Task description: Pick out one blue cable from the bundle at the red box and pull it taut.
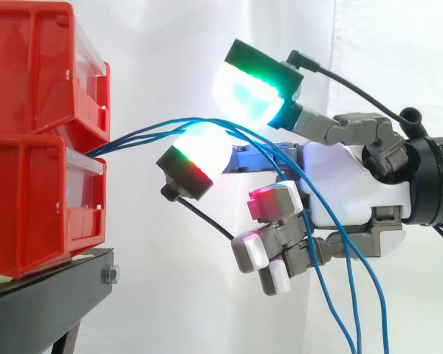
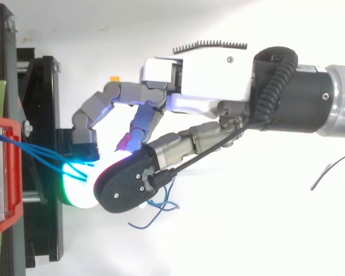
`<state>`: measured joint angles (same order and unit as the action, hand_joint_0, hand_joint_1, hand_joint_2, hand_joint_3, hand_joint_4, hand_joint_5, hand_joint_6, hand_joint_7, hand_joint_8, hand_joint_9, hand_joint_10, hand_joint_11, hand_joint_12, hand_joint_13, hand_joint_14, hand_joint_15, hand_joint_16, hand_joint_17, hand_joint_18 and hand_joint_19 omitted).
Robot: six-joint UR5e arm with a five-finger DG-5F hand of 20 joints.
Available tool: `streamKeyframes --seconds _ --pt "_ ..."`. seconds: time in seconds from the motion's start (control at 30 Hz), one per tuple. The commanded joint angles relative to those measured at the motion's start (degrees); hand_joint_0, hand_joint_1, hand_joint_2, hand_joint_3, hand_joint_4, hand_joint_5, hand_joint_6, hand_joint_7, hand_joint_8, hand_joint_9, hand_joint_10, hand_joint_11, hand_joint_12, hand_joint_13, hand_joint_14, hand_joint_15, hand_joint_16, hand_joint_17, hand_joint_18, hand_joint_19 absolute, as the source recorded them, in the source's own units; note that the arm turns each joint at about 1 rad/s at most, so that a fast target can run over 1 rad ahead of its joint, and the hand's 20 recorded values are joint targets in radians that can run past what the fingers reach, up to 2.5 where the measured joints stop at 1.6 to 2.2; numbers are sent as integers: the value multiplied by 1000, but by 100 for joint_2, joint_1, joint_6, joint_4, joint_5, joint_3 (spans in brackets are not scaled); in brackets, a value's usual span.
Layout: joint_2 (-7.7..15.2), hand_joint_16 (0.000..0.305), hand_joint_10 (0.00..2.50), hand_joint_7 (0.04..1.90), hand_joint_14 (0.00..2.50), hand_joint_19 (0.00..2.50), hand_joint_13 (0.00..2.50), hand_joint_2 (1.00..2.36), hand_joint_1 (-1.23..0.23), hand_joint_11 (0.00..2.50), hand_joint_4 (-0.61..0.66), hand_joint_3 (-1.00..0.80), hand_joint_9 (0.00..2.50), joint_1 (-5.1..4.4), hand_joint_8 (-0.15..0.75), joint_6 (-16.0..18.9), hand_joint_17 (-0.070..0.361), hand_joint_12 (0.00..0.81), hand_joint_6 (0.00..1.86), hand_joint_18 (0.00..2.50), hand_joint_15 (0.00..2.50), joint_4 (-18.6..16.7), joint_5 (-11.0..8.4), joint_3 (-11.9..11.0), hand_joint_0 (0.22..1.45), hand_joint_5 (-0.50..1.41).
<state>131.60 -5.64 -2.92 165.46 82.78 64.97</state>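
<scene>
Hanging behind everything, a white curtain [image 1: 162, 44] formed the backdrop. In front of it the red bins [image 1: 29, 81] stood stacked one on the other on a black stand [image 1: 52, 295]. The arm [image 2: 310, 98] reached in level with the bins from the side their fronts faced. It carried the hand [image 1: 347, 184], whose white palm was turned toward those fronts. The hand was released and clamped nothing. One pad [image 1: 251, 92], glowing green and white, was stretched out higher and farther from the bins. Another pad [image 1: 203, 147], white with a red edge, sat lower and nearer to them, and the side view showed a gap between the two. The other fingers [image 1: 269, 254] were curled in below, farther from the bins, with nothing inside their curl. The blue cables [image 1: 136, 135] came out as a few strands from the gap between the upper and lower bin. They rose away from the bins in a slack arc, ran over the top of the nearer pad and passed under the higher one. From there they dropped in front of the palm in the side view. Whether the strands touched the higher pad could not be told. In the top view the cables [image 2: 37, 150] left the bins' front and fanned slightly toward the glowing pads.
</scene>
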Motion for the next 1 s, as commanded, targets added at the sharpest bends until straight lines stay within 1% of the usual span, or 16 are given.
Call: streamKeyframes --seconds 0.0,0.07,0.2,0.3,0.37,0.43,0.53,0.67,0.7,0.8,0.97 --pt "6 44 31 899 27 825 988 1004 -561 764 -129 -453 1229 -7 206 -7 100 307 837 800 686 -14 1 -2 581 -75" --pt "-3 46 31 885 28 825 984 1011 -598 772 -96 -377 1217 2 222 -7 103 311 843 797 682 4 -7 -11 580 -81" --pt "-3 47 30 883 28 835 972 1018 -622 788 -78 -259 1201 2 235 -7 105 321 856 779 692 13 -7 -2 567 -94" --pt "-3 47 28 930 27 836 966 1020 -646 795 -65 -211 1192 2 241 -7 106 324 865 770 690 13 -7 -11 563 -98" --pt "-3 47 31 917 27 839 959 1019 -657 810 -48 -207 1187 2 240 -7 107 326 875 769 692 4 -7 -2 561 -102" --pt "-3 48 31 901 27 837 958 1018 -686 806 -33 -218 1176 -7 240 -7 107 329 886 769 696 4 -7 -11 564 -109" --pt "-3 47 32 904 27 819 956 1016 -724 828 -6 -285 1155 2 244 -7 107 328 899 772 688 4 -7 -11 584 -117" --pt "-3 46 31 909 27 810 957 1011 -773 836 -15 -369 1146 -7 237 -7 104 322 912 775 680 13 -7 -11 624 -122" --pt "-3 46 31 911 26 800 959 1006 -789 836 -51 -423 1150 2 232 -16 104 319 923 789 684 13 -7 -11 649 -122" --pt "-3 46 31 941 26 796 965 1000 -794 839 -89 -500 1160 2 235 -16 103 314 933 806 673 4 -7 -11 678 -121" --pt "-3 45 31 939 28 788 982 1000 -815 856 -123 -500 1191 2 235 -7 101 310 944 819 680 4 -7 -20 667 -113"
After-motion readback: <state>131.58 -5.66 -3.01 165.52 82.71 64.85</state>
